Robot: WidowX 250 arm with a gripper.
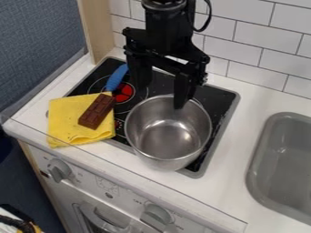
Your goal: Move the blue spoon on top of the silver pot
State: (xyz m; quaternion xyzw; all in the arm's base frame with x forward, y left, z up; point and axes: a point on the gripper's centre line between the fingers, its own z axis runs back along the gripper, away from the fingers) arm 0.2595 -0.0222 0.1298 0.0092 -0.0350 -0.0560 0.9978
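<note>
- The robot arm [163, 22] comes in from the top and hangs down over the back part of the desk [224, 182].
- The pincer [161, 97] is wide, with a big gap between its two fingers and nothing held in it. One finger points down at the back rim of the pot. The other hangs between the pot and the blue spoon, as seen from here.
- The blue spoon [116, 78] lies on the black stove top [222, 97], near the back left corner of the desk. It lies at a slant, with one end toward the back edge and the other end by the yellow cloth. I cannot tell if that end touches the cloth or goes onto it.
- The silver pot [165, 152] stands upright on the stove top, about halfway along the desk, close to the front edge. Its round mouth faces up, and its inside is shiny. The spoon is apart from the pot, over toward the left edge of the desk.
- The yellow cloth [65, 119] is folded and lies near the front left corner of the desk, partly on the stove top.
- The brown chocolate bar [96, 112] rests at a slant on the cloth. Its top end is right by the low end of the spoon.
- The gray sink [254, 170] is set into the right side of the desk, well apart from the cloth.
- White wall tiles [243, 41] go along the back edge of the desk.
- Two knobs [59, 170] stick out below the front edge.
</note>
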